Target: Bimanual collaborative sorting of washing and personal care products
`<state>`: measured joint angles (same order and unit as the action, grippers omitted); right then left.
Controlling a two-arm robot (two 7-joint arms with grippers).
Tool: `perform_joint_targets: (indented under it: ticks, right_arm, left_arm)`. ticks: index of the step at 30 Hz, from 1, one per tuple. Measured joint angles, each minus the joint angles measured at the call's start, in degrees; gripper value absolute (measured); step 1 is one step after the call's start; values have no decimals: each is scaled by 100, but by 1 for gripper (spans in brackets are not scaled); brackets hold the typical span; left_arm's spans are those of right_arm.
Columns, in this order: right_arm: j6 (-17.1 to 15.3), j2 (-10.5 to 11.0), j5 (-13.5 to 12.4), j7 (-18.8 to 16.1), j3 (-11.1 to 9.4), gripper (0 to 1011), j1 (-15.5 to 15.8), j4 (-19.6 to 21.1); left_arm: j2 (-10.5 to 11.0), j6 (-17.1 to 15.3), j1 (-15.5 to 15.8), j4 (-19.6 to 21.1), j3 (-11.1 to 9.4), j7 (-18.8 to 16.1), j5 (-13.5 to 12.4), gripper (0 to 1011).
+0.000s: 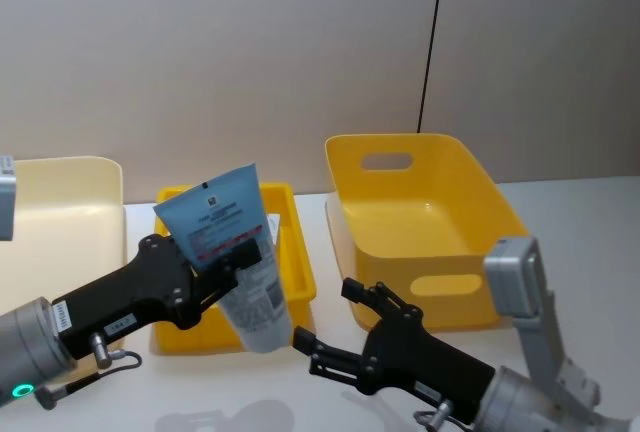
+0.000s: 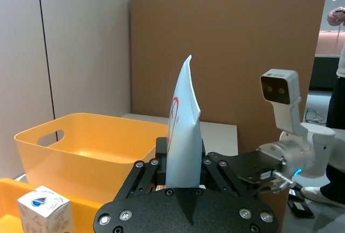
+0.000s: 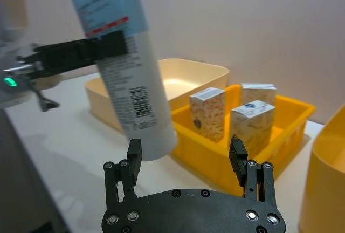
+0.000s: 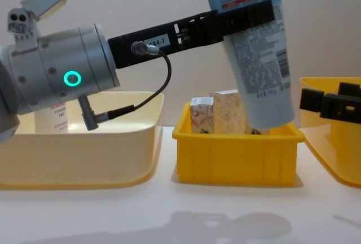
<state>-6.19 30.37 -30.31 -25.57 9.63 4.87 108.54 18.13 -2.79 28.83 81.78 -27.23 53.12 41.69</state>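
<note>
Head view: my left gripper (image 1: 228,264) clamps the squeeze tube (image 1: 225,210) crimp-up over the small yellow tray (image 1: 303,274), at its 5 o'clock corner. My right gripper (image 1: 335,317) stands spread wide at the tube's 4 o'clock. Risk: releasing before the right gripper closes would drop the tube. Large yellow bin (image 1: 430,222): nothing visible inside.
Left wrist view: one carton (image 2: 43,211) in the tray.
Right wrist view: three cartons (image 3: 207,113) in the tray.
Chest view: cream bin (image 4: 84,159) holds a white bottle (image 4: 53,117).

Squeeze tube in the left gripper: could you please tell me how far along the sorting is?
Done: one tube already stands in the cream bin. In hand: the left gripper holds a squeeze tube aloft near the small yellow bin; the right gripper is beside it, jaws open. Left: binning that tube, and perhaps the three cartons in the small bin.
</note>
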Motion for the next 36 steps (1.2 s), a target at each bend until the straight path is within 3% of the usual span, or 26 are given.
perform_joint_targets:
  ticks: [11,18,24,36]
  right_arm:
    - [-231,517,-690,-932,-174,1009,123,219]
    - [-230,645,-871,-1193,-195,1008,82,249]
    - [-118,623,-848,-1163,-181,1009,15,254]
    - [117,398,-526,-890,92,1009,-352,110]
  left_arm:
    - [-1,2,5,-7,-15,23,0,274]
    - [-1,2,8,-9,-19,30,0,273]
    - [-1,2,9,-9,-23,34,-1,273]
    - [-1,1,9,-9,-25,38,-1,273]
